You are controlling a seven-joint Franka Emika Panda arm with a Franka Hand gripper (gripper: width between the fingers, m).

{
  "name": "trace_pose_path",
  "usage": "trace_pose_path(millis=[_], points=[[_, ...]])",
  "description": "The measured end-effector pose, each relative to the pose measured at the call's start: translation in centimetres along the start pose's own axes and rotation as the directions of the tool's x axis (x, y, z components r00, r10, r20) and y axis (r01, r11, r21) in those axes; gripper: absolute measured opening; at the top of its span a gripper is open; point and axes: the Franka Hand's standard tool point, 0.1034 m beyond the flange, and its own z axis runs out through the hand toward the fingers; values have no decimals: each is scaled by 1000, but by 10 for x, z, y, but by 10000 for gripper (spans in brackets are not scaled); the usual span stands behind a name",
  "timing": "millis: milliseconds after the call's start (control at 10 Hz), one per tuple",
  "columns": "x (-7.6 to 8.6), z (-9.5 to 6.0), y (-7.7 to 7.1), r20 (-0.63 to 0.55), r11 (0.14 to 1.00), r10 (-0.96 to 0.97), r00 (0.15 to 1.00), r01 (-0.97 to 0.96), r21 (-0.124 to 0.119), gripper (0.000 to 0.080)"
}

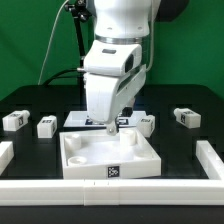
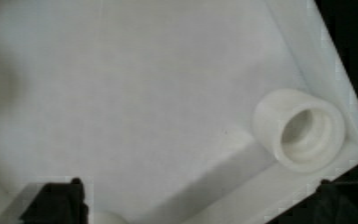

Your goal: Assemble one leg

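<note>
Black table (image 1: 30,100): gripper (image 1: 112,125) over back edge of the tray (image 1: 85,172), open; socket (image 2: 309,135) empty, every visible leg (image 1: 46,125) loose, nothing assembled.

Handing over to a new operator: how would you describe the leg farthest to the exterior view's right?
Find the large white square tray at the centre. Two small tagged white blocks lie past its far corner on the exterior view's right. The leg is the outer one, farthest right; its neighbour sits close to the tray.
</note>
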Motion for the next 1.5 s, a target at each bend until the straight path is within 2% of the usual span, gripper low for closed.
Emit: trace_pose_path(millis=[300, 400, 500, 600, 700, 800, 1200, 1400, 1500], points=[[0, 0, 0, 1, 1000, 9, 1000, -9, 2, 650], [1, 0, 2, -3, 999, -44, 999, 44, -14, 650], [0, 1, 5, -15, 987, -150, 989, 149, -59, 650], [-1, 4, 2, -13, 968, -239, 971, 238, -81, 650], [-3, 10, -3, -2, 939, -333, 943, 331, -91, 650], [-5, 13, -7, 20, 913, -398, 917, 398, -87, 650], [-6, 14, -7, 27, 909, -407, 913, 408, -83, 650], [-18, 19, -7, 35, 851, -515, 856, 516, -101, 650], [-24, 24, -11, 33, 849, -519, 854, 519, -100, 650]])
